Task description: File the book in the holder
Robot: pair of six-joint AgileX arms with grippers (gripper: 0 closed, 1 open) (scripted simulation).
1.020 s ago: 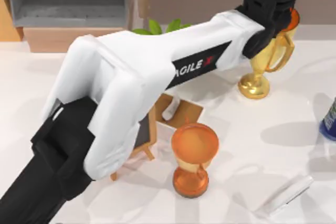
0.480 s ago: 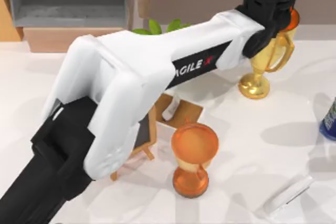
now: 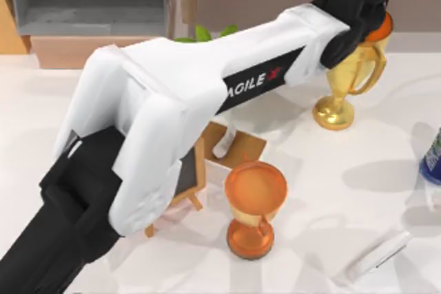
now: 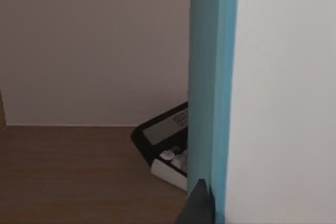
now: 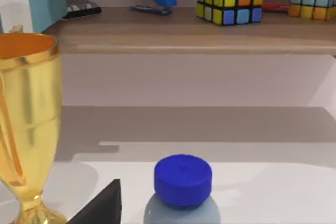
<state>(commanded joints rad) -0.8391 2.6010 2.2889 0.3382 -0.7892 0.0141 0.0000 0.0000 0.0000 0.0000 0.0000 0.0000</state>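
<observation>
the left end effector point(image 4: 202, 203), fingers clamped on the upright teal book point(image 4: 210, 77), holds it above the brown shelf point(image 4: 68, 171), beside the gold trophy point(image 3: 348, 77).

The left arm point(image 3: 172, 101) has glossy white rounded shells; a black stripe along its forearm bears white "AGILE" lettering and a red X; base link and wrist are matte black.
</observation>
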